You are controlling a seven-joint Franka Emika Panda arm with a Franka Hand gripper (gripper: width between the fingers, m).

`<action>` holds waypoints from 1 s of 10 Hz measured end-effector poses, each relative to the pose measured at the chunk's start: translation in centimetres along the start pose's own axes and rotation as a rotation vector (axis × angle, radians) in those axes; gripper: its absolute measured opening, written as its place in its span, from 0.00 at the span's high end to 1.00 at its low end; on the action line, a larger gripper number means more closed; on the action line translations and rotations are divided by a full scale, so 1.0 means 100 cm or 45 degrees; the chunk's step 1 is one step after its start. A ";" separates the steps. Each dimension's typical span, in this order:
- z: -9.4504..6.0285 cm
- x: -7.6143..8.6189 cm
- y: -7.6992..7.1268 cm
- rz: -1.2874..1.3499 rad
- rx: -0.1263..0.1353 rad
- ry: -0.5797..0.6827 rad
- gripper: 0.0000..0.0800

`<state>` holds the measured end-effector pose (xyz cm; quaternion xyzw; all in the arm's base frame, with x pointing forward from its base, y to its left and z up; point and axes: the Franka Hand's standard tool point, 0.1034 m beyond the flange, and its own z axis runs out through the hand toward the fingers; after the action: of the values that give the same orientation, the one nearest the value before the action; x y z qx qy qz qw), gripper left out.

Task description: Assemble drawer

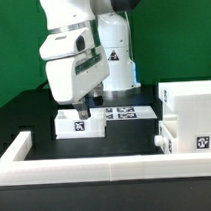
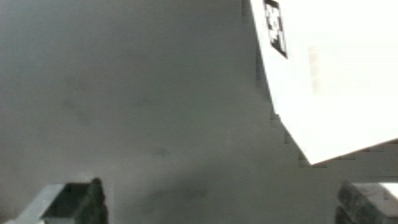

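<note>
My gripper (image 1: 85, 100) hangs just above a small white drawer part (image 1: 78, 123) with marker tags, at the exterior view's left of centre. A large white drawer box (image 1: 192, 117) with tags stands at the exterior view's right. In the wrist view my gripper (image 2: 222, 205) is open, with both fingertips (image 2: 75, 203) far apart and nothing between them over the dark table. A white tagged part (image 2: 338, 80) shows beside the open jaws, not between them.
The marker board (image 1: 122, 113) lies flat by the arm's base. A low white wall (image 1: 107, 169) runs along the front edge of the black table, with a white block (image 1: 18, 148) at its left end. A green backdrop stands behind.
</note>
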<state>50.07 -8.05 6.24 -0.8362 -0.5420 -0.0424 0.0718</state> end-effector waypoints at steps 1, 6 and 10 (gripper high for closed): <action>0.000 0.000 0.000 0.077 0.001 0.002 0.19; -0.003 -0.027 -0.033 0.707 -0.096 0.035 0.19; 0.001 -0.030 -0.041 0.987 -0.095 0.048 0.19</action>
<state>45.12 -9.06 6.02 -0.9801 -0.1827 -0.0471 0.0618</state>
